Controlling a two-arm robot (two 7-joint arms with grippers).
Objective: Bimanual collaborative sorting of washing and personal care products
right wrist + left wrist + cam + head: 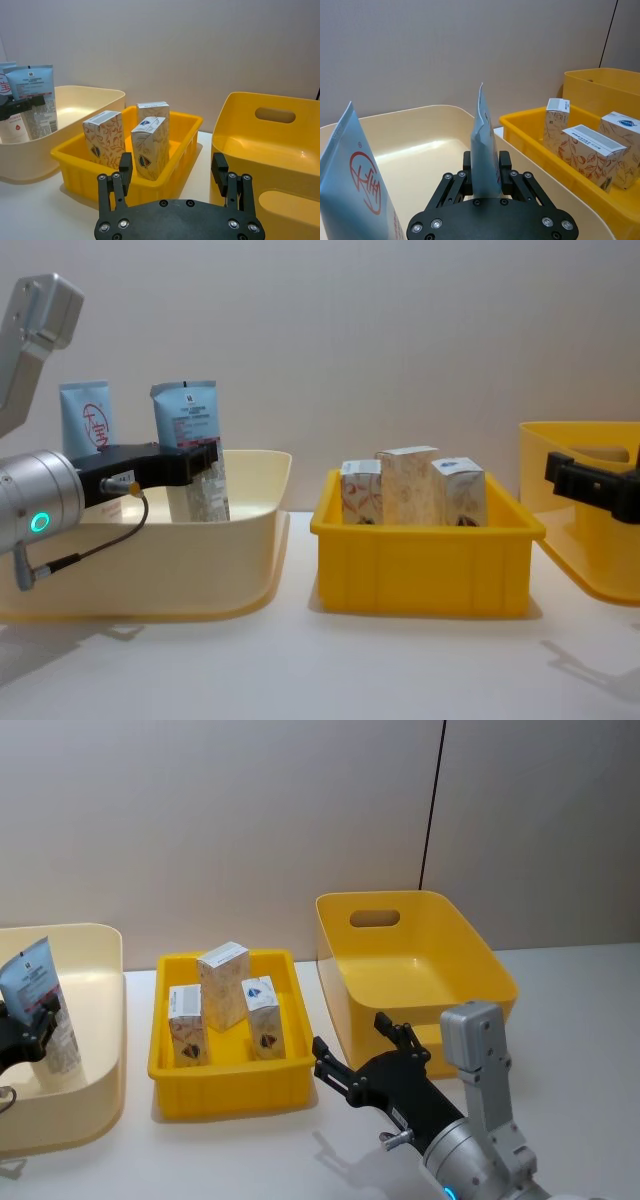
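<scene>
Left gripper (200, 458): pinching the blue tube (186, 408) upright in the cream bin (150, 570). Step: picking up. Next you lift the tube. Right gripper (352, 1038): spread, hovering near the yellow tray (230, 1082) of cartons (222, 982).

Silver arms (45, 490) — black screw-studded left gripper (486, 162), teal light (40, 523)

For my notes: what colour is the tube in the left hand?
Pale blue tube, dark print; chest view best.
</scene>
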